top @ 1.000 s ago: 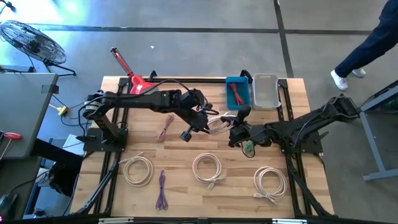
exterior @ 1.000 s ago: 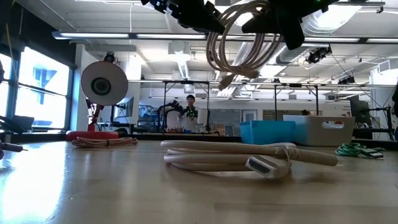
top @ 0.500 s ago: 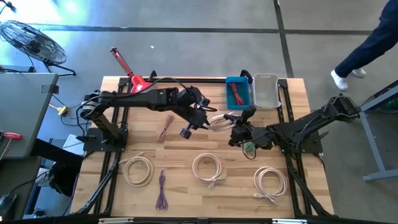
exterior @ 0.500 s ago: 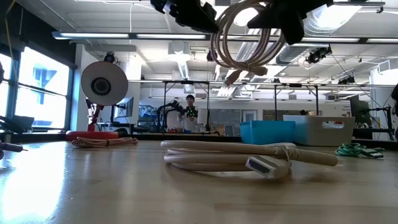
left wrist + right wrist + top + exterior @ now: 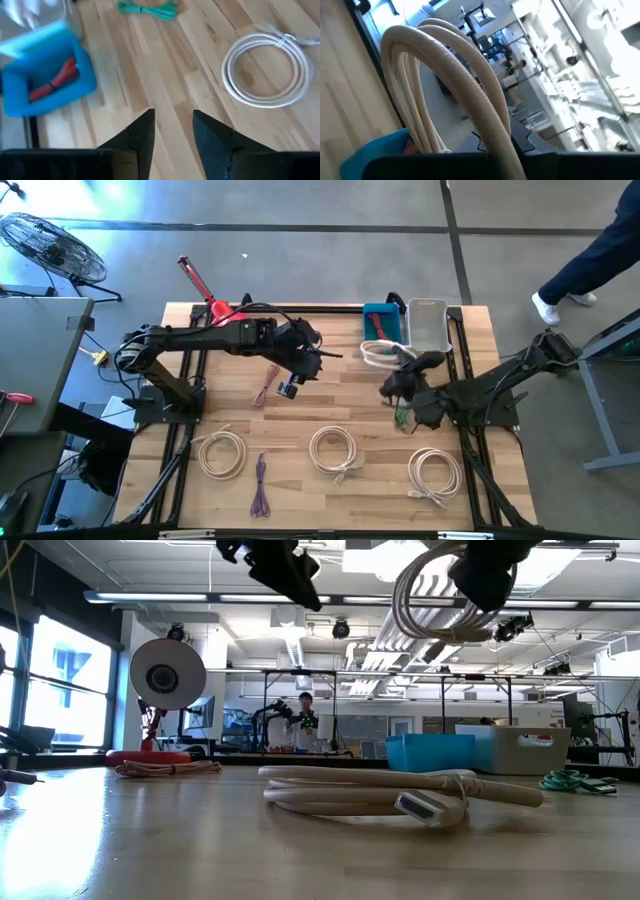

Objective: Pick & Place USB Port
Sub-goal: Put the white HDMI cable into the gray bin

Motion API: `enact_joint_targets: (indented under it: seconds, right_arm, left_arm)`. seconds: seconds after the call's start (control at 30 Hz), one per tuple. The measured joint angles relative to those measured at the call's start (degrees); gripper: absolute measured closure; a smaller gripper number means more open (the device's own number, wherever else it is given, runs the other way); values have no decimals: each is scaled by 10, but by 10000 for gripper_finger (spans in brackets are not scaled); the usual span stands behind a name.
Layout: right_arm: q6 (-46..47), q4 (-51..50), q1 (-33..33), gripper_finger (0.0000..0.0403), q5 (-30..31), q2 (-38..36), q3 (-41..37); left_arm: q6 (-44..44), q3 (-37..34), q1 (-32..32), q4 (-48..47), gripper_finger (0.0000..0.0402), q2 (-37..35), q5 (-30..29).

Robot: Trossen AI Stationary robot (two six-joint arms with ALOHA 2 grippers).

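Right gripper (image 5: 398, 372) clamps the beige cable coil (image 5: 378, 354) aloft near the blue bin (image 5: 366, 320). Left gripper (image 5: 171, 131) open, empty. Coil looks light and floppy; grip the bundled strands.

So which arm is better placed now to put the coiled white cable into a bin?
Right. The right gripper holds the white cable raised beside the blue bin. The left gripper is open, empty and farther off.
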Motion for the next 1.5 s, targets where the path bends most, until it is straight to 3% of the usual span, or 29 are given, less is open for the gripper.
enact_joint_targets:
  seconds: [0.13, 0.67, 0.77, 0.9, 0.97, 1.03, 1.13, 1.37, 1.5]
  right_arm:
    - [-26, 37, -32, 400, -1, -42, 0]
    - [-13, 28, -255, 400, -4, -259, 0]
    - [67, 11, -277, 400, -94, -277, -5]
    - [207, -46, -311, 400, -350, -279, -6]
    - [211, -52, -342, 400, -363, -262, 0]
    - [198, -68, -374, 400, -333, -244, 23]
    - [211, -164, -435, 400, -336, -211, 91]
    - [429, -537, -591, 400, -513, -92, 291]
    - [476, -696, -670, 400, -573, -23, 334]
  left_arm:
    - [-4, 0, -21, -28, 275, 0, -19]
    - [-13, 0, -125, -96, 275, 0, -212]
    - [-13, 0, -139, -95, 275, 0, -257]
    - [-13, 0, -153, -98, 275, 0, -293]
    - [-13, 0, -153, -99, 275, 0, -295]
    - [-18, 0, -153, -104, 275, 0, -295]
    - [-19, 0, -151, -114, 275, 0, -294]
    - [-20, 0, -152, -115, 275, 0, -296]
    - [-20, 0, -152, -126, 275, 0, -296]
